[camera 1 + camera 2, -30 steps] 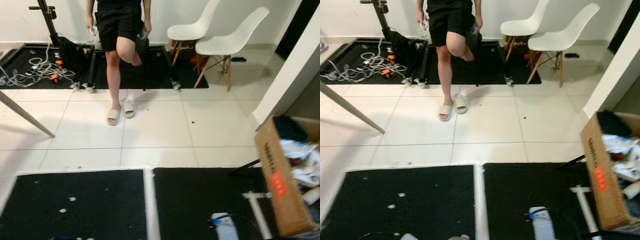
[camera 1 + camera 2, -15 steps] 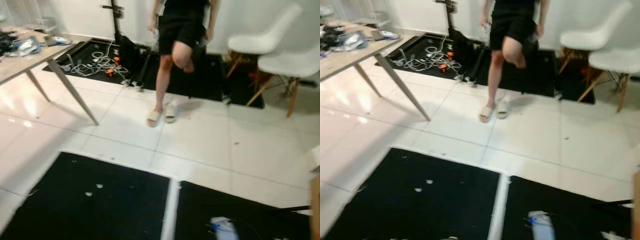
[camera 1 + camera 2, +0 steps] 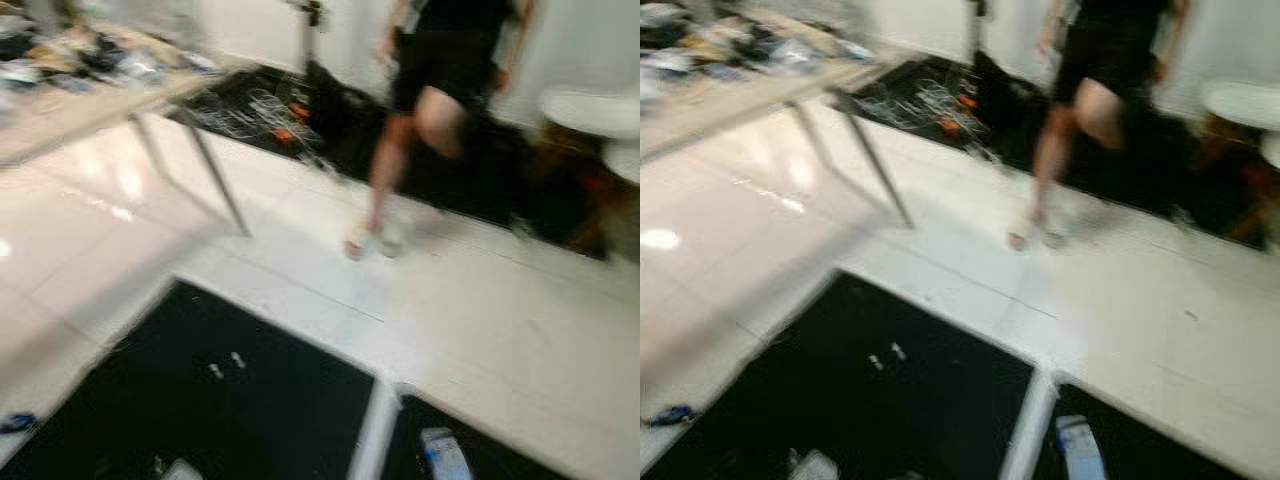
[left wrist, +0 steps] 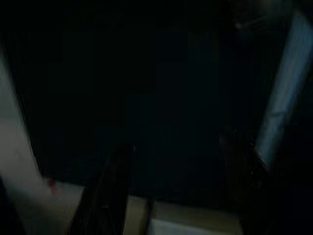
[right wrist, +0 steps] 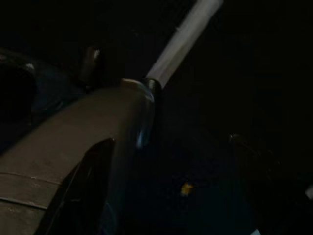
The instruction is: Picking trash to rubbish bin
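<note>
Left gripper and right gripper, each seen from its own wrist camera: both views are so dark that I cannot tell whether either pincer stands apart or together, or holds anything.

Task's thing: the likeliest piece of trash is a pale bottle-like object with a blue mark. It lies on the near right black mat, just right of the white tape strip that divides the two mats. Its outline is smeared, so I cannot be sure what it is. Small white scraps dot the near left black mat. A second pale lump sits at that mat's near edge, and a small blue item lies on the white tiled floor at the near left.

Surroundings: a person in black shorts stands at the far centre on one slippered foot. A cluttered table is at the far left, with cables beyond it.

Hazards, as I judge them: both head views are blurred, so a reach started now could miss the bottle or knock it rolling. An unknown pincer state risks closing on nothing. Walking on could snag the tape strip or crowd the person.
</note>
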`<state>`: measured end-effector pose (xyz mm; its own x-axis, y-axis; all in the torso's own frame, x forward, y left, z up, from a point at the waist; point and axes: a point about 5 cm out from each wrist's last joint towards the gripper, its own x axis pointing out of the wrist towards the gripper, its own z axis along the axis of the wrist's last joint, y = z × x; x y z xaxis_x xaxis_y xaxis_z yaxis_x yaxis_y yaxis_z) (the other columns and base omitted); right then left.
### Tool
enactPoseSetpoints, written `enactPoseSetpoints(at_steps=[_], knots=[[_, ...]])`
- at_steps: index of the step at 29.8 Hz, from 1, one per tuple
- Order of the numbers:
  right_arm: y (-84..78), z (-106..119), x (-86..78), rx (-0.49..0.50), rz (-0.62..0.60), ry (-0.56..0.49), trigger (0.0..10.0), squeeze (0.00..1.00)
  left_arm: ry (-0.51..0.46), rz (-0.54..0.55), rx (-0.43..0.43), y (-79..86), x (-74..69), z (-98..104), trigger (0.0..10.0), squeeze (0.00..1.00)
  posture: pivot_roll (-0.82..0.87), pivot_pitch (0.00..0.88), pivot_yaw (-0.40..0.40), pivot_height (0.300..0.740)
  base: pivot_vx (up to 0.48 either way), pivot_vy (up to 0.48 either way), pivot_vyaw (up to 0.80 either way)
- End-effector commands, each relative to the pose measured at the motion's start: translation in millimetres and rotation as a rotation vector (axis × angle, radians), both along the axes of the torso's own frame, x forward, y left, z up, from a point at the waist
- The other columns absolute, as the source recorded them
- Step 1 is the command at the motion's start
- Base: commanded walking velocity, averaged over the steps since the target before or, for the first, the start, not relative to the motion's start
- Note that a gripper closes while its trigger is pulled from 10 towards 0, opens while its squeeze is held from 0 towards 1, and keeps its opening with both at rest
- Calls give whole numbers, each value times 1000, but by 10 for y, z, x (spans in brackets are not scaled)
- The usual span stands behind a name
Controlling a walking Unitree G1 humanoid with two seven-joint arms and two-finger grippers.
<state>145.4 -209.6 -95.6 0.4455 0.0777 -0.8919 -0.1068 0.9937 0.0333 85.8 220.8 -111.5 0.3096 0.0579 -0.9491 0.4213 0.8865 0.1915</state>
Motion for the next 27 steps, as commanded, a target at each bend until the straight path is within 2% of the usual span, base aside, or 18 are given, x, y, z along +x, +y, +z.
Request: enactPoseSetpoints(at_steps=[1, 27], knots=[[33, -41, -92, 7, 2, 37, 10000, 0, -1, -10, 1, 3, 19, 5, 10000, 0, 72, 86, -11, 740, 0, 0, 750], [52, -33, -64, 8, 23, 29, 10000, 0, 18, 0, -25, -5, 11, 1, 10000, 0, 69, 78, -6, 740, 0, 0, 750]])
